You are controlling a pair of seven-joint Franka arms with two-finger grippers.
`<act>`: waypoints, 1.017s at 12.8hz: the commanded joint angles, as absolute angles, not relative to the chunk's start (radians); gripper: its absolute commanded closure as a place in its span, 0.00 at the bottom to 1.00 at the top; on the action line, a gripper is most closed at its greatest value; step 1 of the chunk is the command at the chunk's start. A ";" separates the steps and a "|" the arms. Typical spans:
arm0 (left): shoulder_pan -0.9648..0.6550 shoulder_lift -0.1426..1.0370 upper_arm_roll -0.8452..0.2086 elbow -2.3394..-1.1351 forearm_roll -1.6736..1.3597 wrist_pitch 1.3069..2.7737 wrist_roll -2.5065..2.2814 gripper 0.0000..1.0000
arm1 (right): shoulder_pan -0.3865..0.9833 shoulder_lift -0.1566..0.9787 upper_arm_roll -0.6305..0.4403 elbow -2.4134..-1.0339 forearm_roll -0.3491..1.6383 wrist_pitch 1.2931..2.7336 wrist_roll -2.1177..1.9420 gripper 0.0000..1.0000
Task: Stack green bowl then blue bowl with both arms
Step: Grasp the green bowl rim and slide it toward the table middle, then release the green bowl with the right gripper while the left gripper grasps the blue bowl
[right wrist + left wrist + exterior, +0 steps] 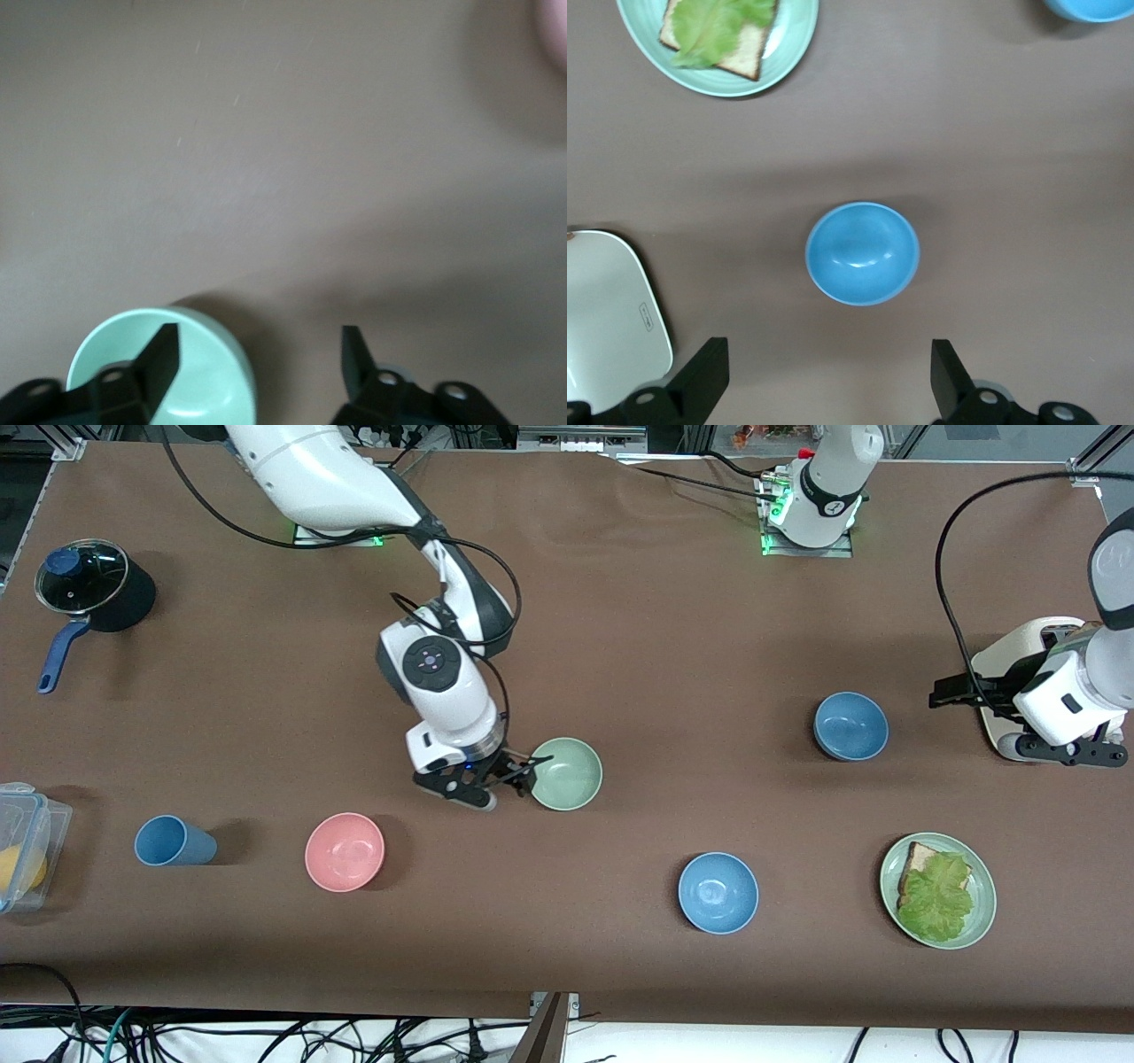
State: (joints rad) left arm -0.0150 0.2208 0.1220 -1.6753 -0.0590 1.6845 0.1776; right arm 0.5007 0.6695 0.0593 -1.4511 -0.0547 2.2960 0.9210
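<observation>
A long table (620, 620) covered in a matte brown cloth fills nearly the whole front view, the cloth smooth and evenly lit, with soft shadows lying beside the things that stand on it. Along its edge nearest the front camera a pale floor strip (726, 1045) shows, strewn with tangled dark cables (266, 1036). At the farthest edge, silver metal framing (576, 438) and more cabling run against a dark backdrop.
</observation>
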 commanded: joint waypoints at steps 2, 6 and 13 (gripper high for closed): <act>-0.006 0.204 0.169 -1.854 -0.127 1.853 0.236 0.00 | 0.378 0.542 0.069 -1.411 -0.063 2.047 0.706 0.00; -0.006 0.221 0.169 -2.027 -0.173 2.072 0.253 0.01 | 0.151 0.391 0.066 -1.408 0.077 1.795 0.438 0.00; -0.006 0.293 0.169 -2.227 -0.277 2.410 0.417 0.07 | 0.072 0.108 0.021 -1.586 0.054 1.653 0.227 0.00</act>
State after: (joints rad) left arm -0.0045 0.2860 0.1657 -2.1981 -0.2311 2.3608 0.3578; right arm 0.0554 0.2015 0.0305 -1.4483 0.0974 1.6136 0.2484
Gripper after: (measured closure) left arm 0.040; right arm 0.000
